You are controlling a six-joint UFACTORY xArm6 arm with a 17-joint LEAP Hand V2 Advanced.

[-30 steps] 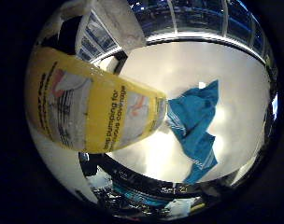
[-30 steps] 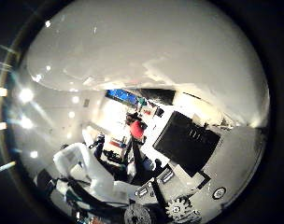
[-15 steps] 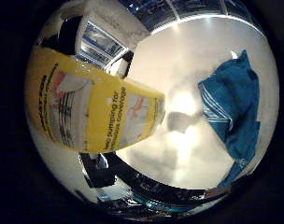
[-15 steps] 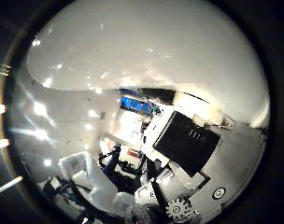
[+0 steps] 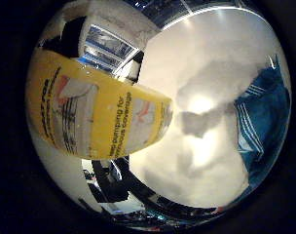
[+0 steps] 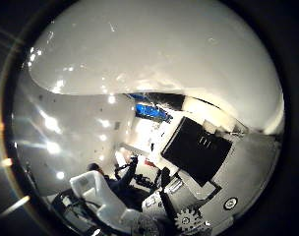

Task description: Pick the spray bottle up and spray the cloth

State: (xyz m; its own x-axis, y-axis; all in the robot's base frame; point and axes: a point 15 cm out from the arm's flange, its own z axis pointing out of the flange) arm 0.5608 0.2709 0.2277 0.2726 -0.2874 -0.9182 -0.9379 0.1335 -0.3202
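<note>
Hand [image 6: 198, 196] of mine: grip state unclear; yellow plastic spray bottle [image 5: 97, 117] close against palm, blue striped cloth [image 5: 262, 122] on white table [image 5: 206, 68]

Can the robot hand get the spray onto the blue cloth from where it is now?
Probably yes: the yellow spray bottle sits close against the palm, and only bare white table lies between it and the blue cloth.

It looks like a lab or workshop room: a glossy white tabletop [image 5: 211, 161] carries the work, a bright ceiling with small round lights [image 6: 56, 128] spreads overhead, and large glazed window panels [image 5: 106, 44] show at the upper left.
</note>
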